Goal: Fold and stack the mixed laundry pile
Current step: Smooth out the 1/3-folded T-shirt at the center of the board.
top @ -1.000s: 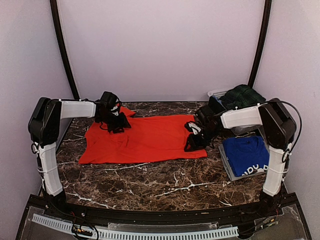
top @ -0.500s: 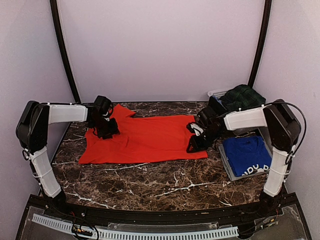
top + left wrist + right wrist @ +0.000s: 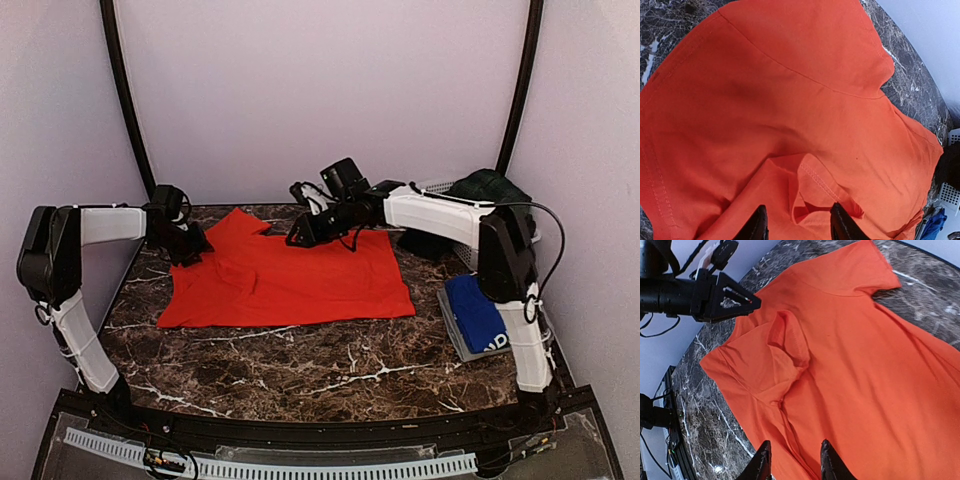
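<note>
Open along the near strip of the worktop [image 3: 320, 370], from the left edge across to the tray [image 3: 458, 345]. Covered through the middle by the red shirt [image 3: 300, 285], lying flat. Blocked at the far right by the basket [image 3: 436, 186] heaped with dark clothes [image 3: 488, 188], and on the near right by the blue shirt [image 3: 470, 305] on the tray. Crossed along the far side by the right arm [image 3: 430, 212], with the right gripper [image 3: 297, 235] above the shirt's far edge. Taken up at the far left by the left gripper [image 3: 196, 248], low over a bunched fold of the shirt.
</note>
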`<state>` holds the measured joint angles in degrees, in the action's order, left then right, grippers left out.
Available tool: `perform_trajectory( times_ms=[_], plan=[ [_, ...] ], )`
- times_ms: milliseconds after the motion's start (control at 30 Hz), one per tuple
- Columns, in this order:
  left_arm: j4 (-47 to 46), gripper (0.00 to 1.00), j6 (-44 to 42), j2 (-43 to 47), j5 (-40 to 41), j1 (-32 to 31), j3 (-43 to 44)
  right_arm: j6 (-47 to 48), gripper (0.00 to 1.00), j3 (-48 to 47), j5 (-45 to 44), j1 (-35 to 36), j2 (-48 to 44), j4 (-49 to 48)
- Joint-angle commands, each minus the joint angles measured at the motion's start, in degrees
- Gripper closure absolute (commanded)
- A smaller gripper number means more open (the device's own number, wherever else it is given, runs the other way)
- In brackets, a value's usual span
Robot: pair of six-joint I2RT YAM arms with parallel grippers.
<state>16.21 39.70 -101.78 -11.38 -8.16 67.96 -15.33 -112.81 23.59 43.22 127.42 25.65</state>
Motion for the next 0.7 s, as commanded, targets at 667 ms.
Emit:
perform_trajectory(
  times_ms=[667],
  plan=[
    [-2.94,0.61,-0.66,-5.06,-5.55,0.34,3.84,-5.67,0.57,-34.81,2.31,6.15,29.23,3.30]
  ],
)
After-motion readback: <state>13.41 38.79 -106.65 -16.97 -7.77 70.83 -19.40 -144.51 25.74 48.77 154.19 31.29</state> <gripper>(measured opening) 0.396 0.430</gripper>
